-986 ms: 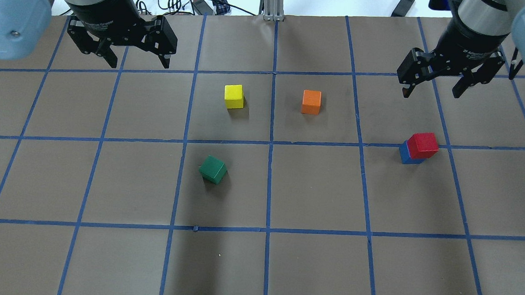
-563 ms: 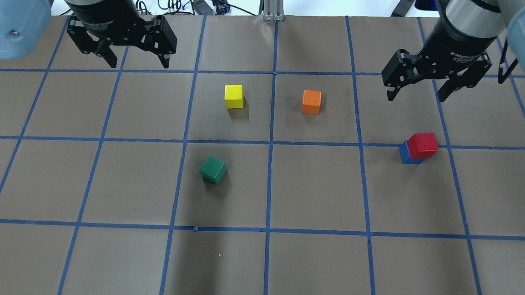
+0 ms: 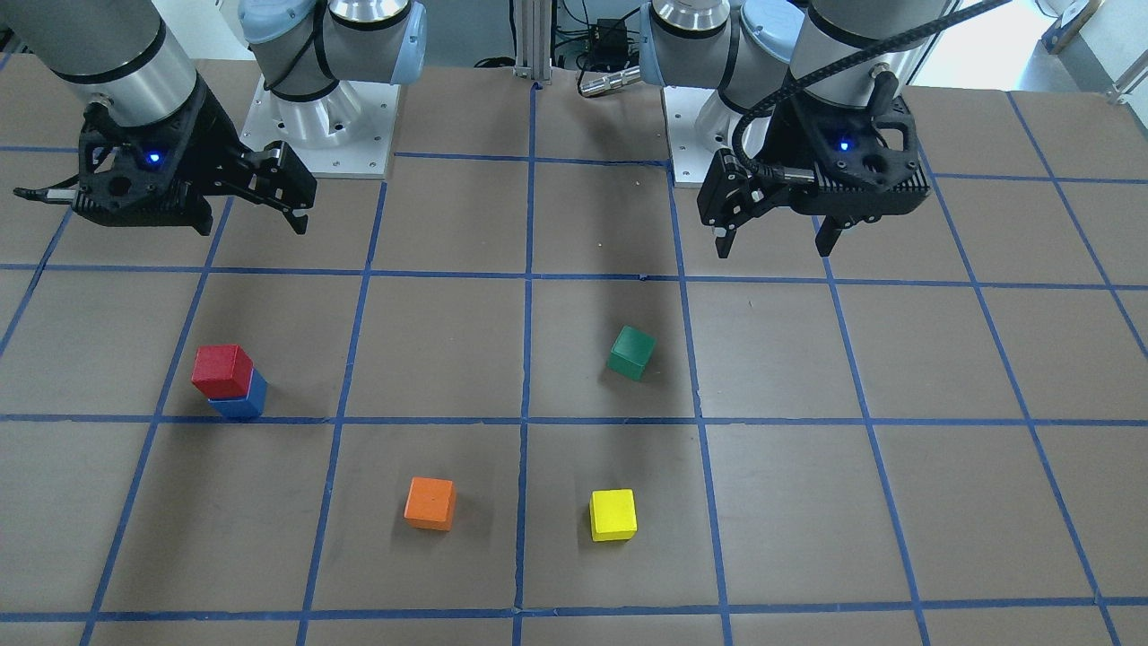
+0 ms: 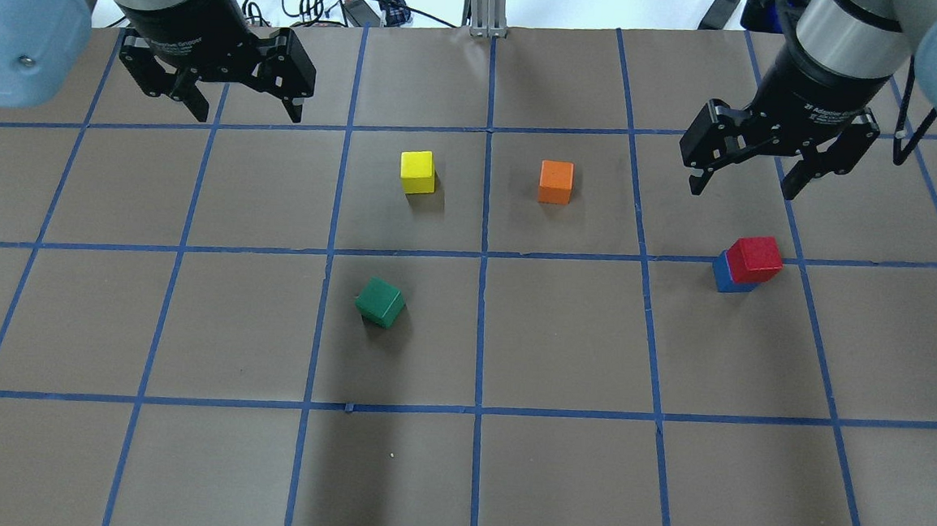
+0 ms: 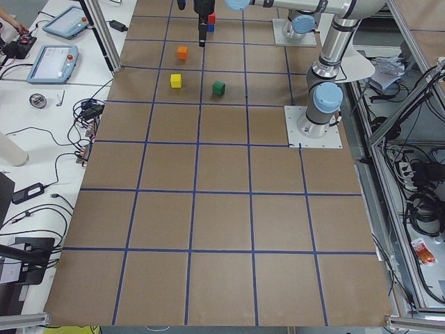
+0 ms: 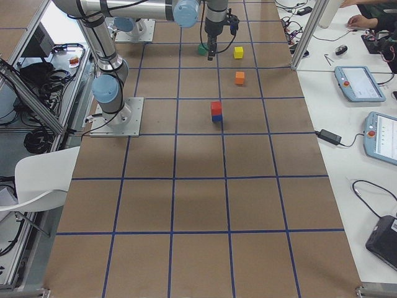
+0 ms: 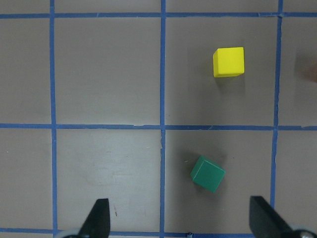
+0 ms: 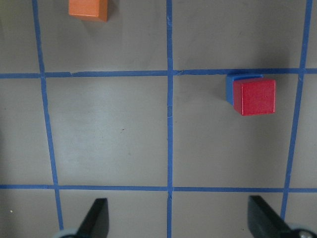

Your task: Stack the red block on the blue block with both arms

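The red block [image 4: 755, 258] rests on the blue block [image 4: 724, 275] at the right of the overhead view, with nothing gripping it. The right fingers [image 4: 797, 176] hang spread wide and empty higher in the frame, and the left fingers [image 4: 294, 90] are equally wide and empty at upper left. Orange cube [image 4: 556, 181], yellow cube [image 4: 417, 171] and green cube [image 4: 380, 302] sit apart on the desk [image 4: 561, 342]. The stack looks finished but slightly offset, so any retreat should rise straight away and never sweep across it.

Red block [image 3: 221, 369] atop blue block [image 3: 244, 403]; green block [image 3: 630, 353] alone mid-table; left gripper [image 3: 773, 249] spread, empty.
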